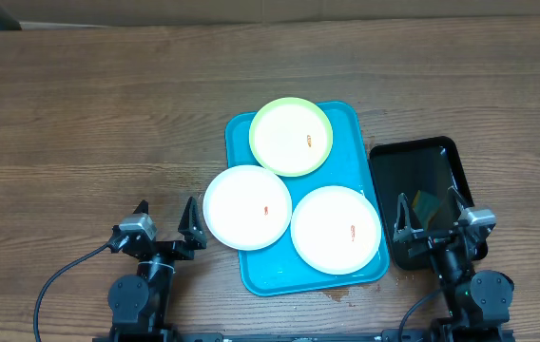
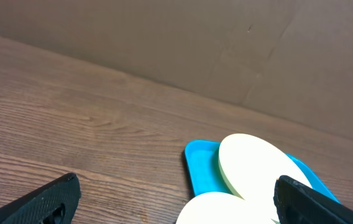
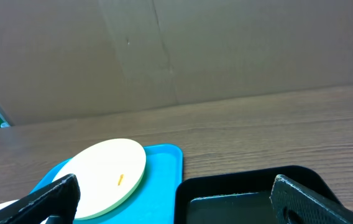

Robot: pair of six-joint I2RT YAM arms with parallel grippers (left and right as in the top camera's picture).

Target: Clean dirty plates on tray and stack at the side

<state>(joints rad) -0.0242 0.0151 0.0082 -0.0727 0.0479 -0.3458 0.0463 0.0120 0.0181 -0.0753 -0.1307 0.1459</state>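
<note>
The turquoise tray lies mid-table with three plates on it. A pale yellow-green plate sits at its far end. One white plate overhangs the tray's left rim and another white plate sits at the near right. Each plate has a small orange speck. My left gripper is open, just left of the overhanging white plate, and holds nothing. My right gripper is open and empty over the black tray. The left wrist view shows the green plate, the white plate and the tray's corner.
A glossy black tray lies right of the turquoise one, with a small greenish item inside. In the right wrist view, the black tray adjoins the blue tray and green plate. Brown cardboard walls the table's far edge.
</note>
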